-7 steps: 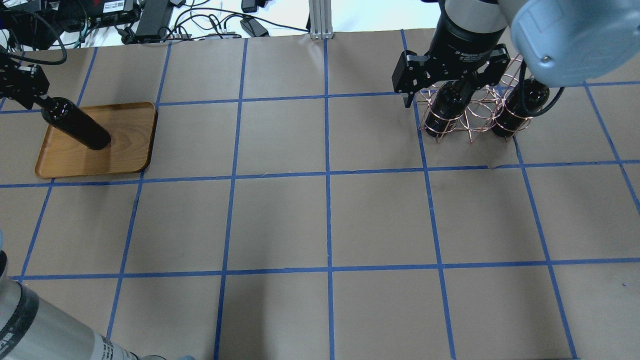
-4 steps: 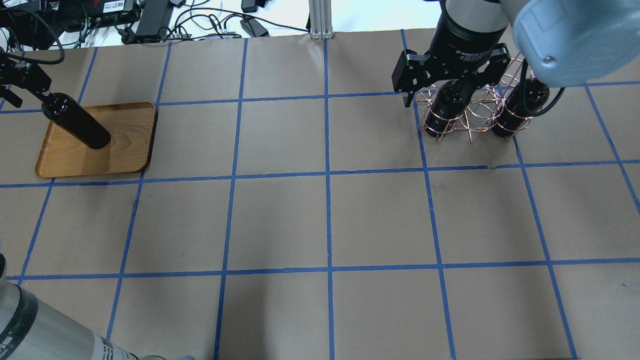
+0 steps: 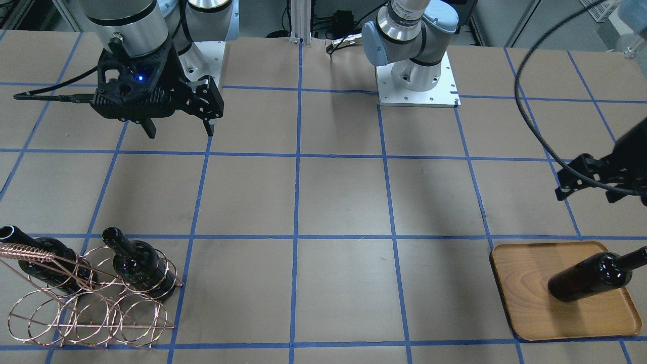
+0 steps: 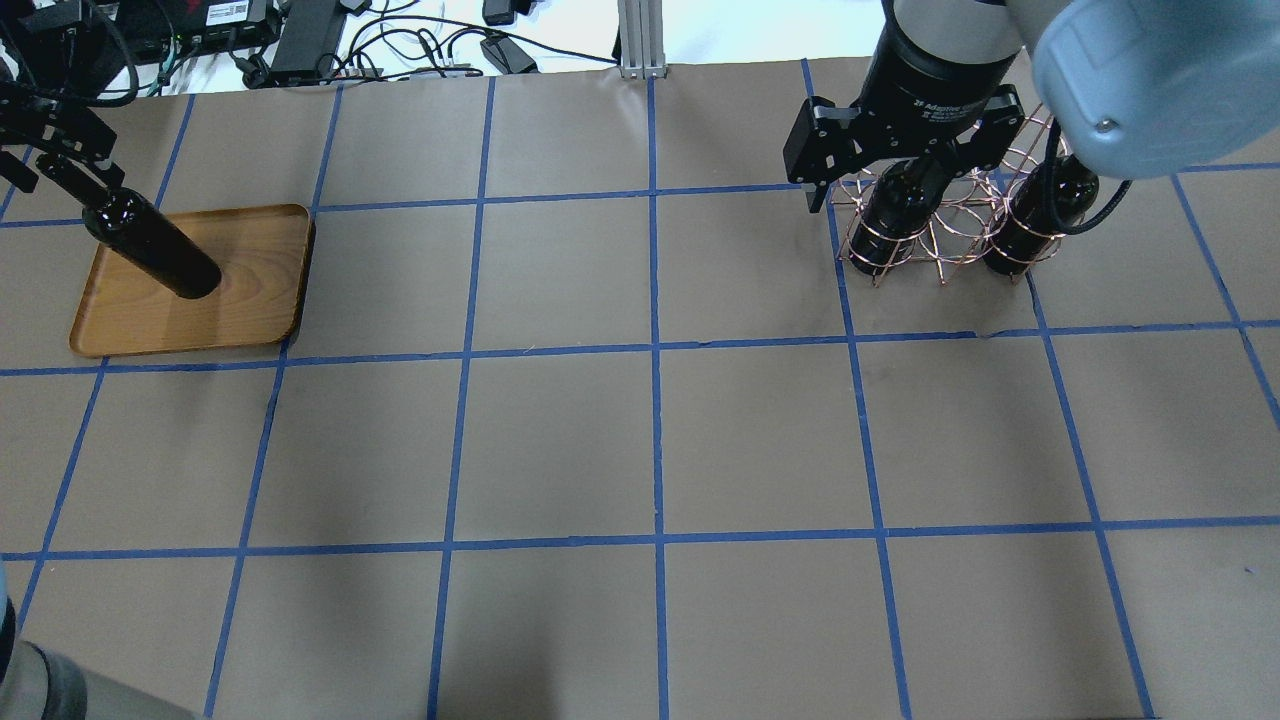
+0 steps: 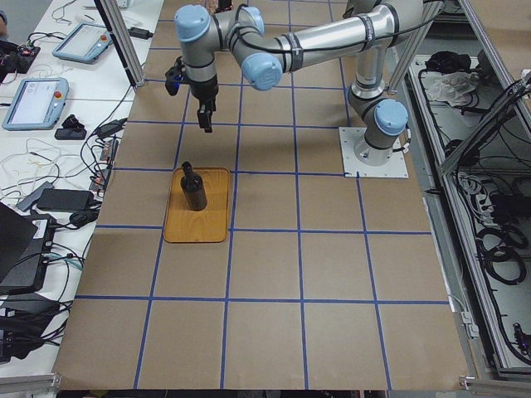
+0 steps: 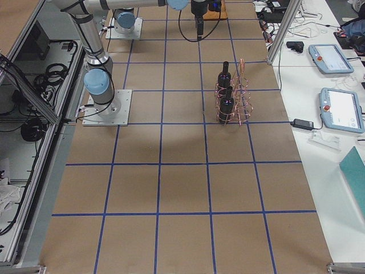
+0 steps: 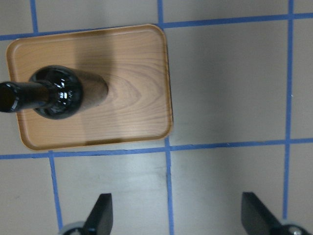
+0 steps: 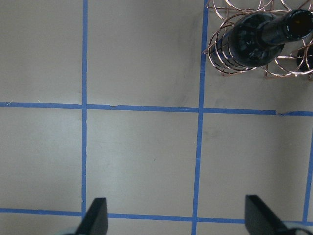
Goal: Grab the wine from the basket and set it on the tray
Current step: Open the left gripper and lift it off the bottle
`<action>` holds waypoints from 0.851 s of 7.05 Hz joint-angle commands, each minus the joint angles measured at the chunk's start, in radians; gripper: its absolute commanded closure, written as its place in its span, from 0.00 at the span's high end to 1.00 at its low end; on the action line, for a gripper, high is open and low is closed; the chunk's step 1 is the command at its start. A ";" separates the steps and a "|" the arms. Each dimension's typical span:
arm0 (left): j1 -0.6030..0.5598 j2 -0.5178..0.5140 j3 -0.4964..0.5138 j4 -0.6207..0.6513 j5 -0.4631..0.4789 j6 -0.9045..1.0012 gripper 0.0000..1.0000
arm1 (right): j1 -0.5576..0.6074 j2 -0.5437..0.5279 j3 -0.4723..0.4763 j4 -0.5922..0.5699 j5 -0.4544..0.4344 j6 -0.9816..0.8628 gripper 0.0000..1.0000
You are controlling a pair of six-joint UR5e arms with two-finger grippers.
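Observation:
One wine bottle [image 4: 160, 250] stands upright on the wooden tray [image 4: 250, 290] at the far left, also in the front view [image 3: 586, 278] and the left wrist view [image 7: 54, 93]. My left gripper [image 4: 60, 165] is open and empty, above and clear of its neck. The copper wire basket [image 4: 950, 235] at the far right holds two more bottles, one [image 4: 895, 215] towards the table's middle and one [image 4: 1040, 215] towards its right end. My right gripper [image 4: 900, 150] hangs open and empty high over the basket's robot-side edge. The right wrist view shows a basket bottle [image 8: 254, 39] at its top right.
Brown paper with a blue tape grid covers the table [image 4: 650, 440]. Cables and power bricks [image 4: 300, 40] lie beyond the far edge. A metal post [image 4: 640, 40] stands at the back middle. The robot bases [image 3: 414, 76] sit on the near side.
My left gripper has opened off the bottle's neck and drawn up and away. The bottle stays standing on the tray. The right gripper has hardly moved.

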 commanded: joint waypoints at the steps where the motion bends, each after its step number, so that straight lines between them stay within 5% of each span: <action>1: -0.264 0.088 -0.023 -0.057 0.026 -0.109 0.95 | -0.001 -0.027 0.000 0.014 -0.016 0.001 1.00; 3: -0.432 0.113 -0.046 -0.057 0.024 -0.211 1.00 | -0.004 -0.034 0.002 0.069 -0.019 0.007 1.00; 6: -0.437 0.179 -0.086 -0.085 -0.003 -0.222 1.00 | -0.030 -0.032 0.000 0.119 -0.019 -0.025 1.00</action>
